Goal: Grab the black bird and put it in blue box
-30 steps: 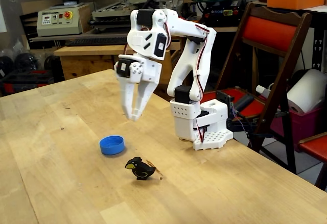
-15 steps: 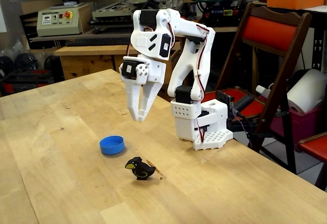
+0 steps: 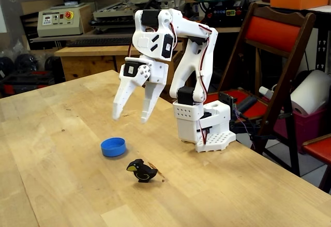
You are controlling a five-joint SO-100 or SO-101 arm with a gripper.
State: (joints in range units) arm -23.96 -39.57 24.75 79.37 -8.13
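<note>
Your table [image 3: 62,149] carries everything here. The gripper [image 3: 130,118] hangs high above it, jaws spread wide, nothing between them. The box [image 3: 113,147] sits almost straight below the fingertips, and it looks empty. The bird [image 3: 141,170] stands upright on the wood just beside the box, nearer the camera and a little right, apart from the rim. Its body runs left to right, beak left, so you want to come down forward and right.
</note>
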